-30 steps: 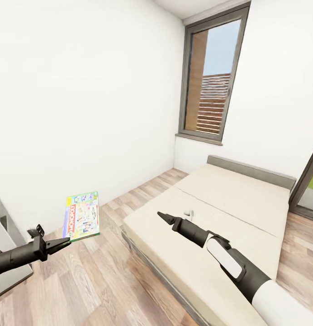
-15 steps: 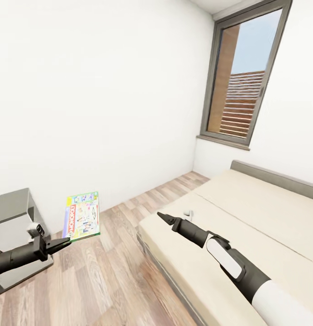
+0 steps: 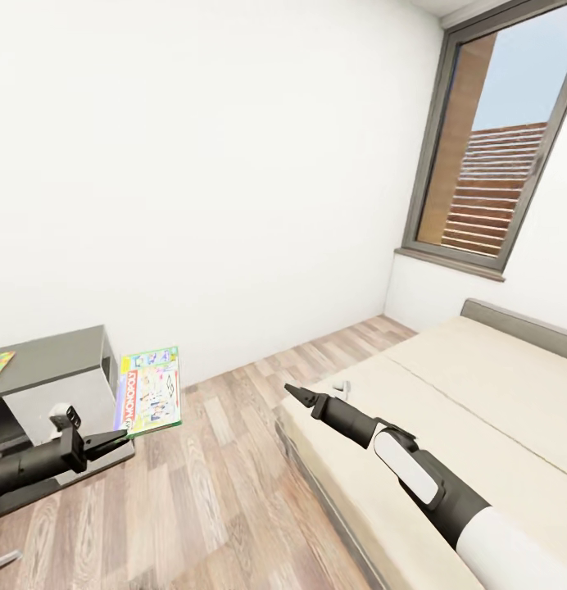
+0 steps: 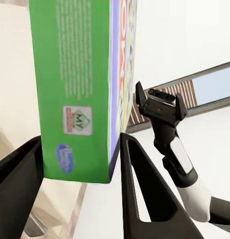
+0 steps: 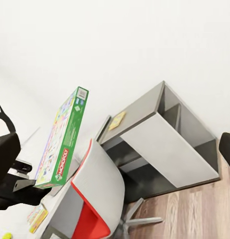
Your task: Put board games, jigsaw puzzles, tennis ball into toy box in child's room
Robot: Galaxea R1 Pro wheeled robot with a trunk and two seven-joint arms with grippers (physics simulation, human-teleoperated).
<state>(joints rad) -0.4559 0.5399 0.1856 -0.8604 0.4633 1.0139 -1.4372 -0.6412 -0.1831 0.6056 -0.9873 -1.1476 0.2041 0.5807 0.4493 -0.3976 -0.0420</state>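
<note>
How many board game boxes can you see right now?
1: the Monopoly box, clamped upright in the left gripper over the wood floor. Others may be out of view.

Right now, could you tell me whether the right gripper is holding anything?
No: the right gripper hangs bare above the beige bed, while the left gripper clamps the green-edged Monopoly box.

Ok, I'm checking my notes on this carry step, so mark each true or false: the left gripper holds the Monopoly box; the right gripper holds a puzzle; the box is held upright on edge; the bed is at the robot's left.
1. True: the left gripper is shut on the Monopoly box.
2. False: the right gripper holds nothing.
3. True: the box stands on edge.
4. False: the bed lies at its right.
</note>
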